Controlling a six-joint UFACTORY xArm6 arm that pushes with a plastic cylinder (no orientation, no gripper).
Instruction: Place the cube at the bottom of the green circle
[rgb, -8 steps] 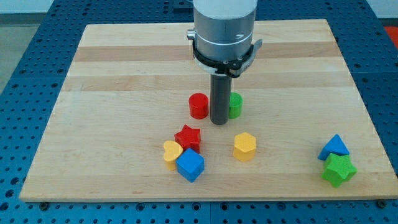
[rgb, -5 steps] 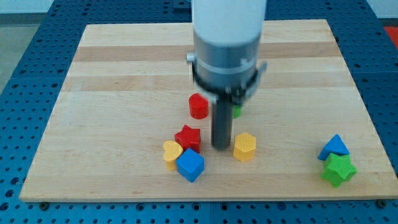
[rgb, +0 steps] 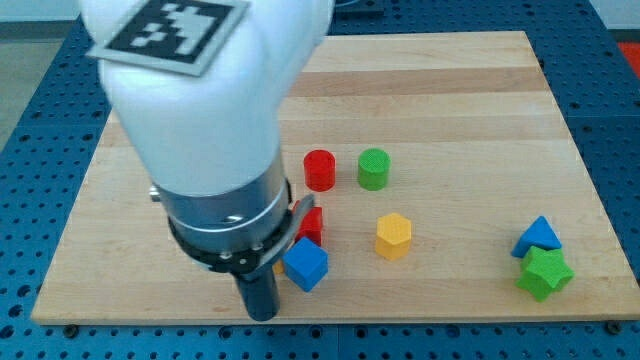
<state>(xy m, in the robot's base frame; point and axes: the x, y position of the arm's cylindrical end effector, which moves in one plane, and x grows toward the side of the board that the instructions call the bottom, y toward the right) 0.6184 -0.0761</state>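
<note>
White arm (rgb: 200, 95), checkered marker, dark rod

Wooden board (rgb: 480, 90), blue cube (rgb: 305, 265), green cylinder (rgb: 373, 169), red cylinder (rgb: 319, 170), yellow hexagon (rgb: 393, 236)

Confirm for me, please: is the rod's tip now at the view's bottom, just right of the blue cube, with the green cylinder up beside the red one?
Not quite: the camera view shows my tip just left of the blue cube, not right. The green cylinder does sit beside the red cylinder.

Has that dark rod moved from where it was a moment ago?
Yes. My tip went from beside the green circle toward the view's bottom left, now just left of the blue cube.
</note>
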